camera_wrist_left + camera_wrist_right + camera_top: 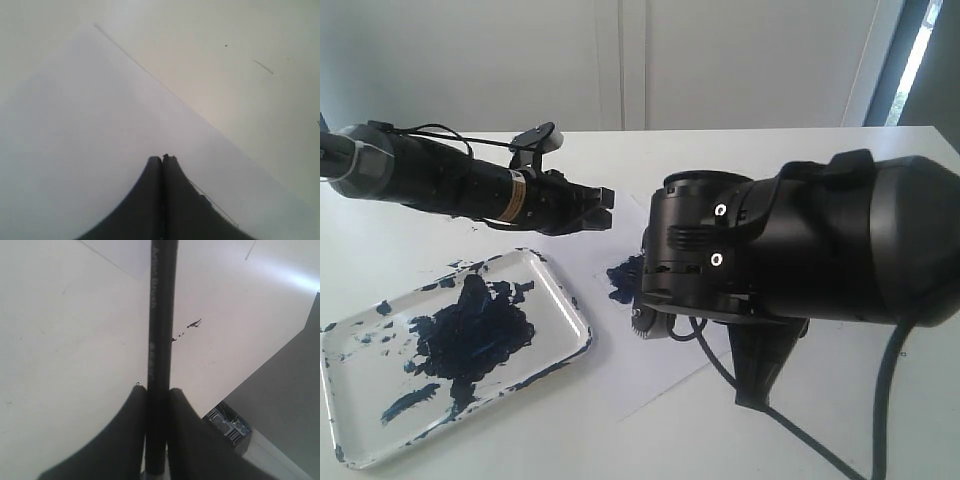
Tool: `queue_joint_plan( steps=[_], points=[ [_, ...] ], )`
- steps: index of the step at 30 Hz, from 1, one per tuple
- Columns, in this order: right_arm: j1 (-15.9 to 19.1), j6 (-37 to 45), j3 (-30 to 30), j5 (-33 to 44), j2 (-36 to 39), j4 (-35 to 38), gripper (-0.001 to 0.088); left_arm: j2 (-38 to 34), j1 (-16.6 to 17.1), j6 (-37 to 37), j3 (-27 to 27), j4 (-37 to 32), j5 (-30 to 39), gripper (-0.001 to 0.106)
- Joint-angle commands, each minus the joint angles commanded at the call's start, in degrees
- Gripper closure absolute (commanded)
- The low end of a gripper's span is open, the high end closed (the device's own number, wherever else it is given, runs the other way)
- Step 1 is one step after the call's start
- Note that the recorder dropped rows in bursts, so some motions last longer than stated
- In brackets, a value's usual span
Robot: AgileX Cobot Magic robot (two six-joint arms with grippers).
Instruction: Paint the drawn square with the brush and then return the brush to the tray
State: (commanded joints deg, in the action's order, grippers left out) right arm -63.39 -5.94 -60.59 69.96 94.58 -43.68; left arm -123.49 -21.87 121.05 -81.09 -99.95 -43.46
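The drawn square shows as a dark blue paint blot on the white paper sheet, half hidden behind my right arm. In the exterior view that arm's bulk hides the right gripper and the brush. In the right wrist view the right gripper is shut on the brush, a black handle running out of frame; its tip is out of view. The white tray, smeared with dark blue paint, lies left of the paper. My left gripper hovers shut and empty above the paper's far part.
The paper's edge crosses the left wrist view over the white table. Small dark specks mark the table in the right wrist view. A black cable trails from the right arm toward the table's front.
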Motion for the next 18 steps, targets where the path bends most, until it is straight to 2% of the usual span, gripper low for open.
queue_joint_plan(
  steps=[7, 18],
  points=[
    [0.00, -0.36, 0.00, 0.00, 3.68, 0.14, 0.0868, -4.22, 0.00, 0.00, 0.00, 0.00, 1.79, 0.105],
    [0.00, -3.24, 0.00, -3.07, 6.12, -2.05, 0.0868, -4.38, 0.00, 0.00, -0.23, 0.00, 1.05, 0.105]
  ],
)
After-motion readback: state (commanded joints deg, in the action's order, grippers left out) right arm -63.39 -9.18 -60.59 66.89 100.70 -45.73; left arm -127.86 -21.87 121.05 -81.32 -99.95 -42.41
